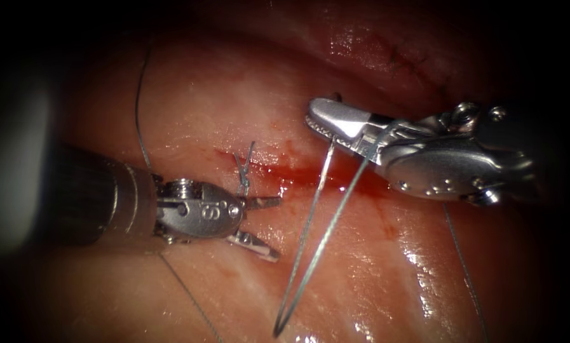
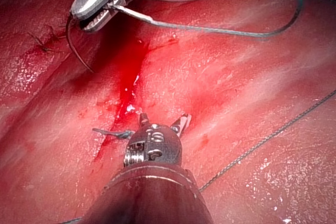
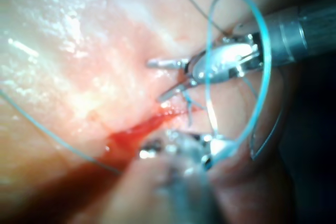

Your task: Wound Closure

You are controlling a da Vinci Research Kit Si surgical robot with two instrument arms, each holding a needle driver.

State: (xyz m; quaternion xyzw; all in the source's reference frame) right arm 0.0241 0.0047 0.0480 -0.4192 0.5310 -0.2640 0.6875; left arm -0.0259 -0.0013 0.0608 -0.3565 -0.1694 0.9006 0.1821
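Observation:
My right tool (image 1: 313, 124) comes in from the right with its jaws shut on the curved needle (image 2: 73, 45), gripped roughly mid-curve. The needle's dark pointed part hangs over the tissue (image 1: 189, 95), not in it. A long loop of thread (image 1: 310, 248) falls from these jaws toward the front. The left tool (image 1: 278, 228) lies left of the cut (image 1: 297, 173), its jaws open and holding nothing. Just above them the tails of a stitch (image 1: 243, 168) stand up. The left wrist view shows the open left tool (image 2: 163, 119) and the right tool (image 2: 79, 17).
Red fluid (image 2: 126, 85) fills the cut between the tools. A thread strand (image 1: 142, 127) runs up behind the left shaft, and another (image 1: 462, 267) trails below the right tool. Dark marks of an earlier stitch line (image 1: 405, 60) lie on the far ridge.

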